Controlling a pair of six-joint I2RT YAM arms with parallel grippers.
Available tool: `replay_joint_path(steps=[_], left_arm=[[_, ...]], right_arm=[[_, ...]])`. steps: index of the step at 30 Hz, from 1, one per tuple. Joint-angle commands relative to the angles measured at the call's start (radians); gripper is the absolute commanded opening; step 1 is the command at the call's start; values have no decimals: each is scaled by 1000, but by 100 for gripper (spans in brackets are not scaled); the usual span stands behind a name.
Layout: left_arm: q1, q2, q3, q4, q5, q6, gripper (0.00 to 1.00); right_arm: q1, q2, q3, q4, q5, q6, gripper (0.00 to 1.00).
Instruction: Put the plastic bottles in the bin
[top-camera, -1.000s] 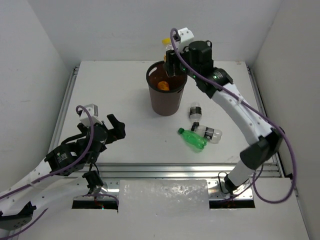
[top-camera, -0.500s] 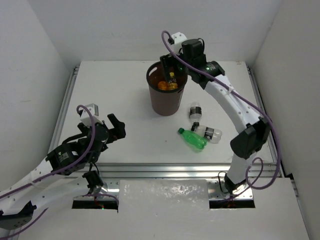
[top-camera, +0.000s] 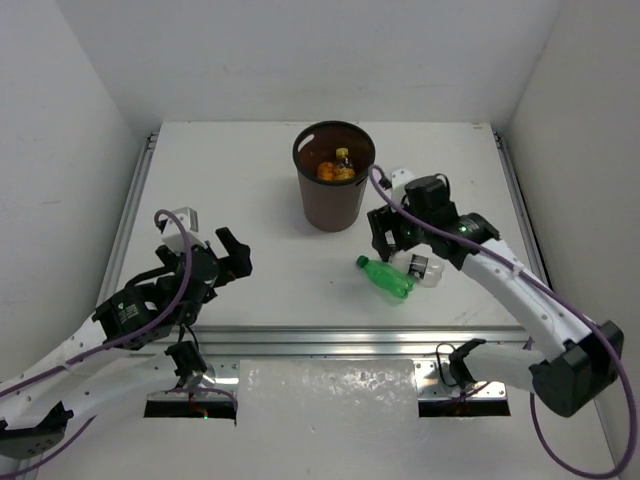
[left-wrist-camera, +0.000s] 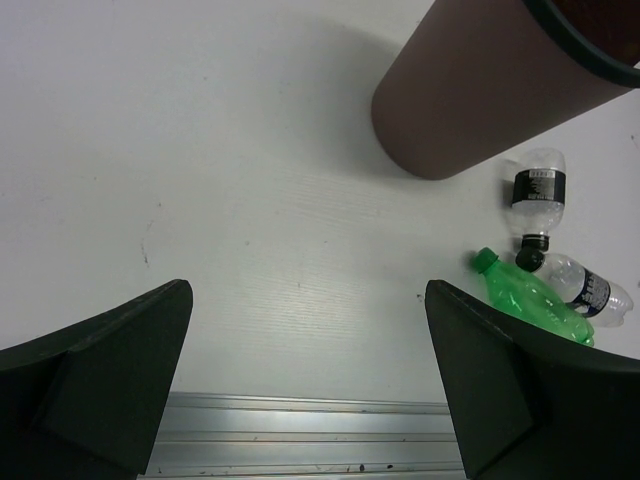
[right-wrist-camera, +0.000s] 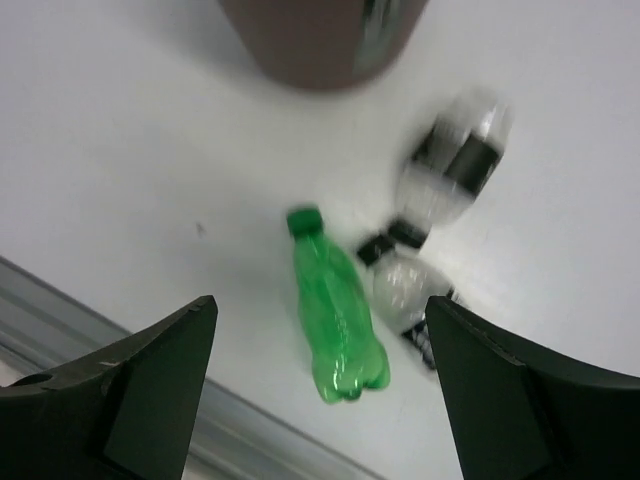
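Fingers (right-wrist-camera: 140, 390) of the right gripper (top-camera: 385, 238) stand wide apart and hold nothing. In the wrist view the green bottle (right-wrist-camera: 335, 310) lies on the surface (top-camera: 220, 170) right below the gap. Its long axis runs from cap to base roughly across the line between the two fingers, so the jaws look about squared to close on its width. From above, the bottle lies on a slant, with its cap toward the bin (top-camera: 333, 205) and its base toward the near right.

Two clear bottles (left-wrist-camera: 540, 188) lie just beside it on the far right, one with its black cap close against the green neck. Whether they touch cannot be told. That crowding is what a grasp has to reckon with: I judge a straight drop onto the green body would need the right-hand finger to slip in beside the nearer clear bottle.

The bin stands upright just beyond, holding orange bottles (top-camera: 326, 171) and a yellow-capped bottle (top-camera: 343, 158).

The left gripper (top-camera: 233, 250) is also fully open and empty, well apart to the left. The right arm is plainly the nearer.
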Motion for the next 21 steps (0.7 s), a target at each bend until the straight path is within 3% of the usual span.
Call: replay_joint_path(steps=[1,21], left_arm=[[7,14,10,23,4,13,99],[7,0,4,38,21,26,100]], right_arm=[[4,54,-71,-37,16,1,84],[35,347,-281,146,11,-26,73]])
